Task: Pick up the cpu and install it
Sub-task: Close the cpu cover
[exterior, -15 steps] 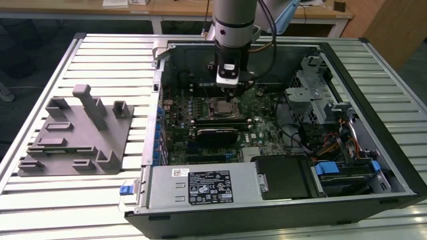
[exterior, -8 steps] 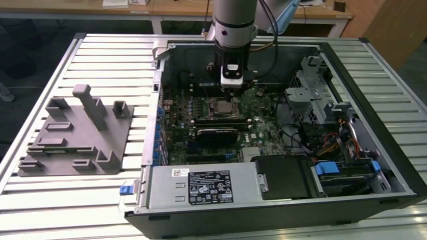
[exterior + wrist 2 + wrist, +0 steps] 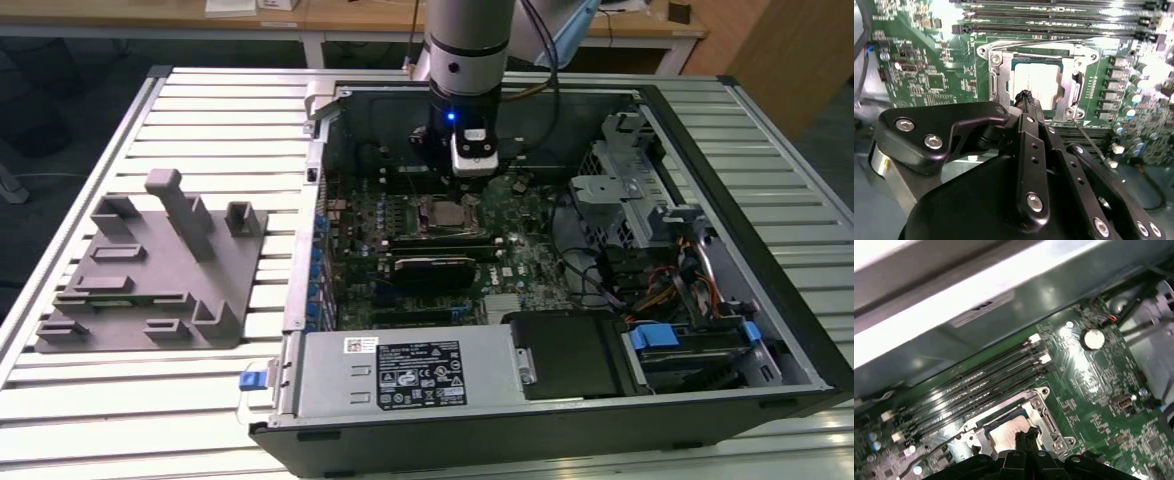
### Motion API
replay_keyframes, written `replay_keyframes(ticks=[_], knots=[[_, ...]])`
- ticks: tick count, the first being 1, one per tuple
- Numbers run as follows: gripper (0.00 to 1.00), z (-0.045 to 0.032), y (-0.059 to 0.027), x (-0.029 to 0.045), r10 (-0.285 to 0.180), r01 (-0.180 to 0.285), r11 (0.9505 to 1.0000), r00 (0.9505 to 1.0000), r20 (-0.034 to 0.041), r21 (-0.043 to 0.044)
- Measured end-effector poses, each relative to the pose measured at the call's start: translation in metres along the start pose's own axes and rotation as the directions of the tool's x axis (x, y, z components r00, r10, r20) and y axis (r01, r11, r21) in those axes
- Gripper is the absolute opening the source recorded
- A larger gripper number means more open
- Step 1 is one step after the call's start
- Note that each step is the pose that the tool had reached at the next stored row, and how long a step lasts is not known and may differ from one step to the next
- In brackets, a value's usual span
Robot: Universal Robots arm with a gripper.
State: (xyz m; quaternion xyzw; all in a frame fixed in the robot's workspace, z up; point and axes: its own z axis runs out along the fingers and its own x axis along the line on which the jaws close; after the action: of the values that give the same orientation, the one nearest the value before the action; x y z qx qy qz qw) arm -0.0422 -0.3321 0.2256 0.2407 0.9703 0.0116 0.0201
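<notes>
Gripper [image 3: 1025, 96] fingers closed on nothing, tips over cpu [image 3: 1044, 80] (lying in its socket [image 3: 995, 82]), far half of case [image 3: 534, 440].

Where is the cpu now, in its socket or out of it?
In. The cpu lies flat within the socket's metal frame in both wrist views.

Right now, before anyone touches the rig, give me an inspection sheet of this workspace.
Surface: slatted metal table, carrying an open computer case.
Job's things: cpu lies flat in the socket on the motherboard.
Clutter: grey plastic tray on the table, at the exterior view's left of the case.
Grippers: gripper shut, tips over the cpu's edge; contact cannot be told.
Cables: coloured wires inside the case, at the exterior view's right.
Surroundings: wooden desks behind the table.
</notes>
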Motion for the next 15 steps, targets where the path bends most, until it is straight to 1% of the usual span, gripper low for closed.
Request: replay_keyframes(ticks=[3,5,7,9,12,15], knots=[[0.11,0.0001,0.0,0.0,-0.054,0.054,0.9985,0.9985,-0.0017,-0.0019],[0.11,0.0003,0.0,0.0,-0.09,0.09,0.9959,0.9959,-0.0028,-0.0032],[0.11,0.0005,0.0,0.0,-0.126,0.126,0.992,0.992,-0.0038,-0.0045],[0.11,0.0009,-0.0001,0.0,-0.161,0.161,0.9869,0.9869,-0.0047,-0.0059],[0.11,0.0013,-0.0001,0.0001,-0.214,0.214,0.9769,0.9769,-0.0058,-0.0066],[0.11,0.0017,-0.0001,0.0001,-0.255,0.255,0.967,0.967,-0.0063,-0.0063]])
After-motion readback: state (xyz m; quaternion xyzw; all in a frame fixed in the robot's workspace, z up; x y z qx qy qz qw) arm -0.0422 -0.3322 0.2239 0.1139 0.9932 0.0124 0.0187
